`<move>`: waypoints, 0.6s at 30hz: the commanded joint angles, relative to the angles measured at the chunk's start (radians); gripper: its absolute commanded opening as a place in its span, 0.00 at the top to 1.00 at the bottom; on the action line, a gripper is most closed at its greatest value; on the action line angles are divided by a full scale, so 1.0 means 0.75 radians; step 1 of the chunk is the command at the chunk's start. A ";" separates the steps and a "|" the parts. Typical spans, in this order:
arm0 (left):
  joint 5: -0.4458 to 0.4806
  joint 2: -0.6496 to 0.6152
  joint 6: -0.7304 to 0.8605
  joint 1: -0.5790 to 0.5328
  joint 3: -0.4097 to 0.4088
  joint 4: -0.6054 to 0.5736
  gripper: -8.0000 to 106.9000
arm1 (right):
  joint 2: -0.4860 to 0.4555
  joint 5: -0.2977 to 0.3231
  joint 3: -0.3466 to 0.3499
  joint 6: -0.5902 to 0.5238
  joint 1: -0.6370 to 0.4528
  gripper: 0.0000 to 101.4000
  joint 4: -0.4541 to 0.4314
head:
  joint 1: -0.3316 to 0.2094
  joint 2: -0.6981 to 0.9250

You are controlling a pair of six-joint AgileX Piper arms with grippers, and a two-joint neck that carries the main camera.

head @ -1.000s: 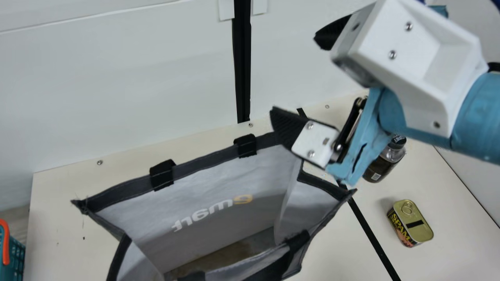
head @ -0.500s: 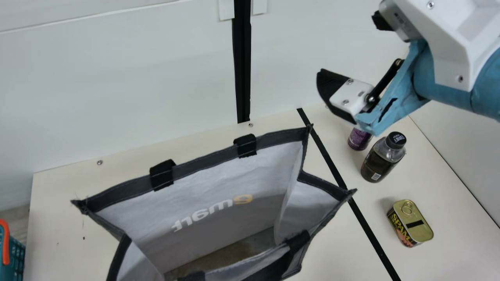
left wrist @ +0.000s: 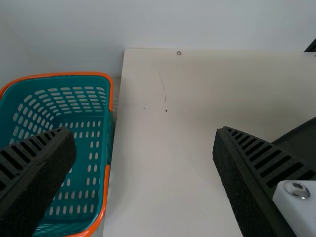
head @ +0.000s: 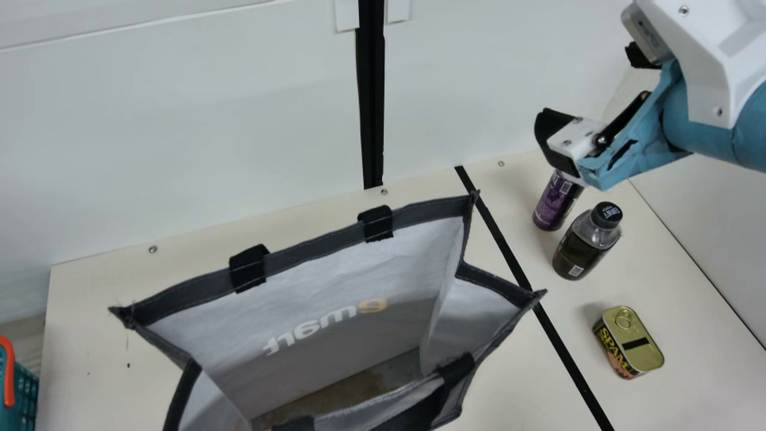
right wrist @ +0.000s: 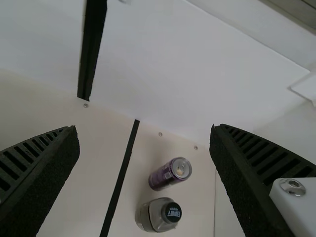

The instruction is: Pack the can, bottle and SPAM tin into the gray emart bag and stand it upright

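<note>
My right gripper (head: pixel 589 99) is open in the main view, above and behind the purple can (head: pixel 556 202), which stands upright with its top partly hidden by a finger. In the right wrist view the can (right wrist: pixel 168 174) and bottle (right wrist: pixel 157 215) lie beyond the wide-apart fingers of the right gripper (right wrist: pixel 144 143). The dark bottle (head: pixel 583 242) stands just in front of the can, and the SPAM tin (head: pixel 628 343) rests nearer. The gray emart bag (head: pixel 353 257) stands with its mouth open. In the left wrist view my left gripper (left wrist: pixel 144 143) is open over bare table.
A teal basket (left wrist: pixel 106 163) with an orange rim stands beside the table's end. White walls (head: pixel 179 120) rise behind the table and at its right. A black tape line (head: pixel 562 347) runs between the bag and the three items.
My right gripper has moved right, from over the bag's back right corner to over the can, uncovering the can and bottle. The bag and items have kept their places.
</note>
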 commanded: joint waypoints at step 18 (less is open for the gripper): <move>0.000 0.000 0.000 0.000 0.000 0.000 0.15 | -0.032 0.001 0.187 0.001 -0.125 0.06 -0.138 | -0.030 -0.003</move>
